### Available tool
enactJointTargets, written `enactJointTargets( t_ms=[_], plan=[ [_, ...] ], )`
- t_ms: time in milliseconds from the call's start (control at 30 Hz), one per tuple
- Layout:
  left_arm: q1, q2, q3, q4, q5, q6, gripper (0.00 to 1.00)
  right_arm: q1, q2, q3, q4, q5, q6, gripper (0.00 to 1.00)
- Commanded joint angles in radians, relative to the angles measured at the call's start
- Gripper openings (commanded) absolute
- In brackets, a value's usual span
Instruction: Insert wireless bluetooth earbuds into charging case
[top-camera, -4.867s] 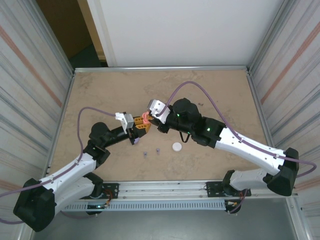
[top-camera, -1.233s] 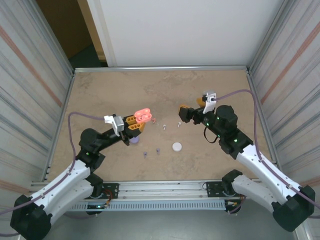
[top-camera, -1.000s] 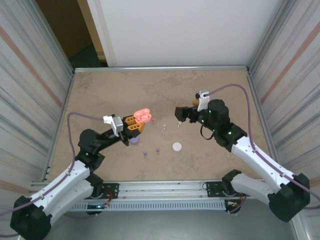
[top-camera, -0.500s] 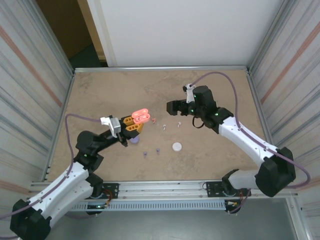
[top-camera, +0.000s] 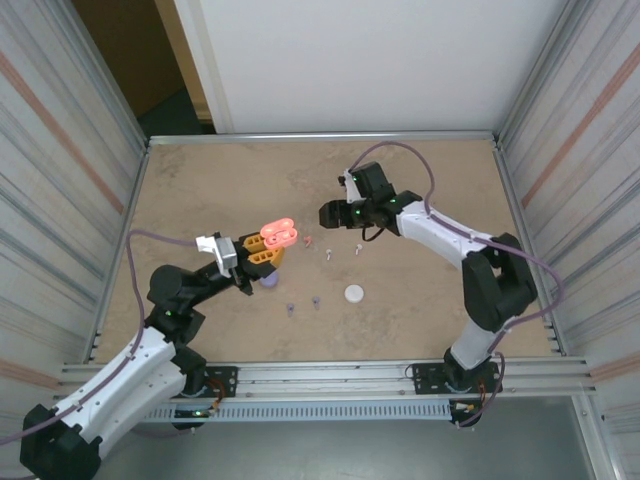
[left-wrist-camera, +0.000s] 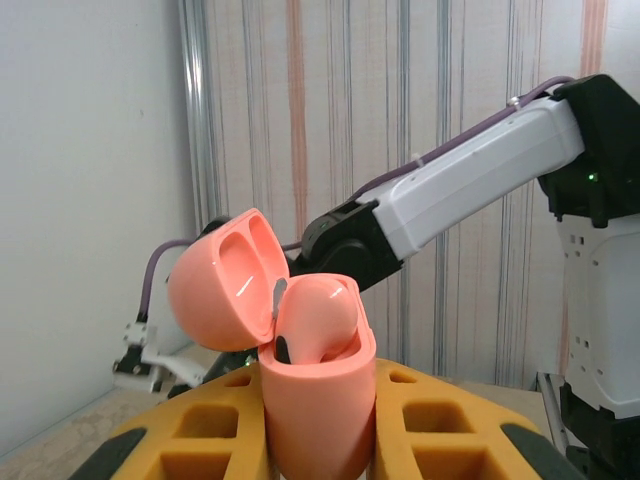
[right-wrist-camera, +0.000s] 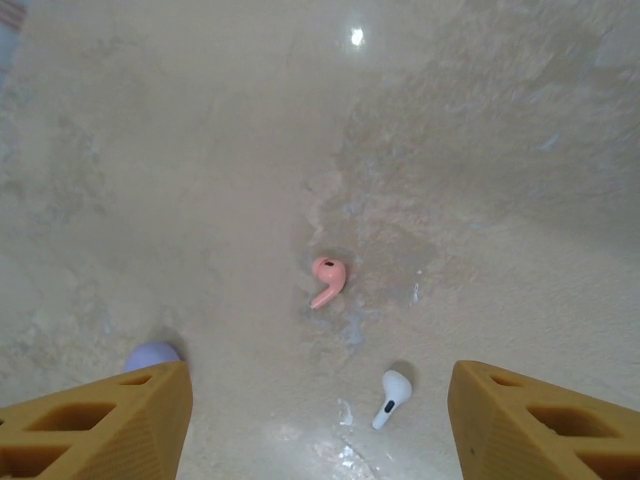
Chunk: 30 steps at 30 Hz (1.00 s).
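Note:
My left gripper (top-camera: 264, 253) is shut on the pink charging case (top-camera: 277, 234), holding it upright above the table. In the left wrist view the case (left-wrist-camera: 315, 410) stands between the orange fingers (left-wrist-camera: 450, 425) with its lid (left-wrist-camera: 225, 285) swung open. One pink earbud (left-wrist-camera: 318, 315) sits inside. My right gripper (top-camera: 326, 216) hovers just right of the case, open and holding nothing. Below it on the table lie a loose pink earbud (right-wrist-camera: 327, 278) and a white earbud (right-wrist-camera: 392, 395). From above, the pink earbud (top-camera: 308, 240) and two white earbuds (top-camera: 329, 254) (top-camera: 356, 248) lie between the grippers.
A purple case (top-camera: 268, 282) lies under the left gripper, and it is also at the left edge of the right wrist view (right-wrist-camera: 152, 354). Two purple earbuds (top-camera: 290, 307) (top-camera: 315, 301) and a white case (top-camera: 354, 293) lie nearer the front. Striped and white walls (top-camera: 560, 140) enclose the table.
The right arm has swung left and farther back, over the loose pink and white earbuds, and its jaws have narrowed. The left arm has drifted slightly left, still holding the pink case.

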Motion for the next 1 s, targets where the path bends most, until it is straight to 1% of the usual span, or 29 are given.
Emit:
enactJointTargets(
  t_ms=[0, 200, 367, 467, 633, 700, 800, 967],
  plan=[
    [-0.009, -0.017, 0.002, 0.036, 0.008, -0.010, 0.00, 0.025, 0.074, 0.054, -0.018, -0.026, 0.025, 0.64],
    [-0.009, -0.017, 0.001, 0.036, 0.007, -0.011, 0.00, 0.051, 0.188, 0.111, 0.002, -0.039, 0.054, 0.57],
    [-0.009, -0.022, -0.001, 0.029, 0.004, -0.008, 0.00, 0.050, 0.254, 0.128, 0.049, -0.084, 0.109, 0.49],
    [-0.009, -0.026, -0.002, 0.024, 0.001, -0.005, 0.00, 0.044, 0.286, 0.131, 0.086, -0.120, 0.146, 0.47],
    [-0.009, -0.030, -0.004, 0.019, -0.002, -0.003, 0.00, 0.045, 0.328, 0.144, 0.103, -0.140, 0.170, 0.44],
    [-0.009, -0.033, -0.004, 0.016, -0.003, -0.001, 0.00, 0.045, 0.339, 0.147, 0.105, -0.140, 0.175, 0.43],
    [-0.008, -0.034, -0.004, 0.014, -0.003, -0.001, 0.00, 0.044, 0.354, 0.147, 0.120, -0.140, 0.182, 0.39],
    [-0.008, -0.037, -0.001, 0.013, 0.001, -0.003, 0.00, 0.041, 0.376, 0.151, 0.141, -0.145, 0.195, 0.39]
  ],
)
